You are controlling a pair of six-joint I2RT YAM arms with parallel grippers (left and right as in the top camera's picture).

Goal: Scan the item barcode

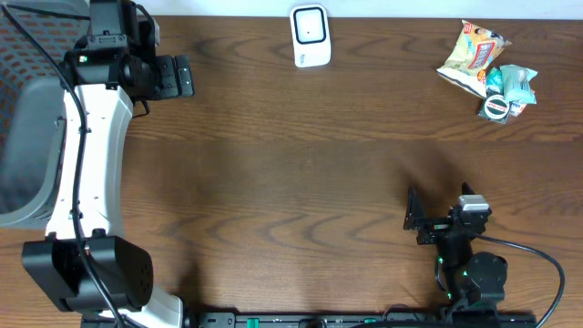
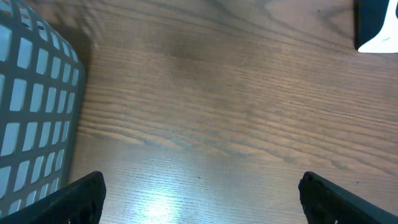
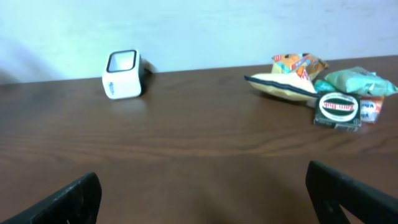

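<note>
The white barcode scanner (image 1: 310, 36) stands at the table's far edge, its dark window facing up; the right wrist view has it (image 3: 122, 74) far off to the left. The items lie in a small pile at the far right: a yellow-orange snack bag (image 1: 469, 55), a teal packet (image 1: 516, 84) and a small dark square box. From the right wrist the bag (image 3: 286, 84), packet (image 3: 354, 81) and box (image 3: 337, 109) show well ahead. My left gripper (image 1: 187, 76) is open over bare wood left of the scanner. My right gripper (image 1: 412, 219) is open near the front edge, holding nothing.
A grey mesh basket (image 1: 27, 137) sits at the left edge, close beside my left fingers (image 2: 81, 199) in the wrist view, where the basket wall (image 2: 31, 93) fills the left side. A corner of the scanner (image 2: 379, 28) shows at the top right there.
</note>
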